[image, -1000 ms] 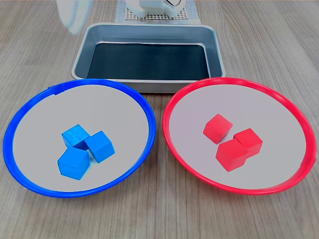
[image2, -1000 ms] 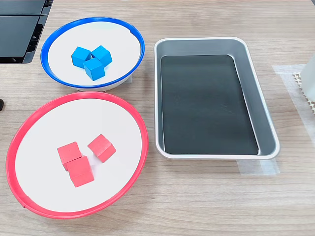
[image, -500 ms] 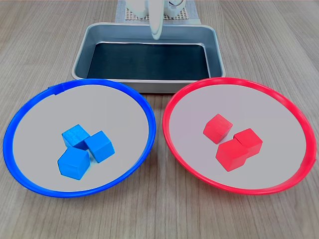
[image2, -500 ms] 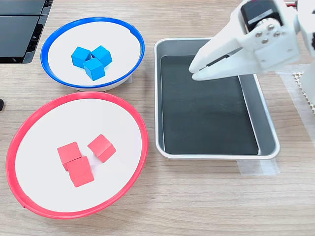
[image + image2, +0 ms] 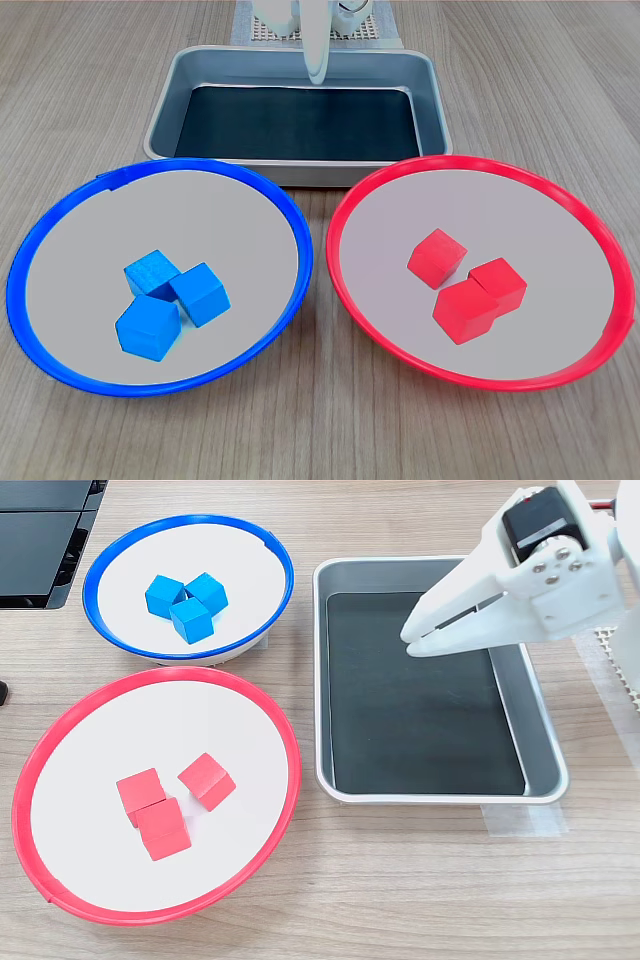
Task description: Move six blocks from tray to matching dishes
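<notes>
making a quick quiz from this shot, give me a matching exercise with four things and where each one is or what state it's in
Things:
1. blue blocks
2. red blocks
3. tray
4. gripper

Places or states:
A. holds no blocks, only its dark bottom shows
B. clustered in the red-rimmed dish
C. above the tray, carrying nothing
D. clustered in the blue-rimmed dish

Pairs: 1-D, 2-B, 3-A, 4-C
</notes>
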Robot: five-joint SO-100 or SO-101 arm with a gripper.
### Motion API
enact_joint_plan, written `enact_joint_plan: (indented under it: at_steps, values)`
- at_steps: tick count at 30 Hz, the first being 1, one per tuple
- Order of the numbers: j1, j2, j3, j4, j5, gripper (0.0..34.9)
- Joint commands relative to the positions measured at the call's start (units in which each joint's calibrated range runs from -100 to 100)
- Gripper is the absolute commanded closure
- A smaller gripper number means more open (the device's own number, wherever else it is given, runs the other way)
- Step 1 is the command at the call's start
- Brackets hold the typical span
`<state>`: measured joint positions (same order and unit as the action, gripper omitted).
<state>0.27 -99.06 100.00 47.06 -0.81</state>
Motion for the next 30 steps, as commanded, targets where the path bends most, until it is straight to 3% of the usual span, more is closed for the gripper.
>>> enact_joint_plan:
  at_steps: [1, 30]
  values:
    - [1.8, 0.0, 0.0, 0.4, -0.8, 34.9]
    - [1.1, 0.0, 0.0, 0.4, -0.2, 34.6]
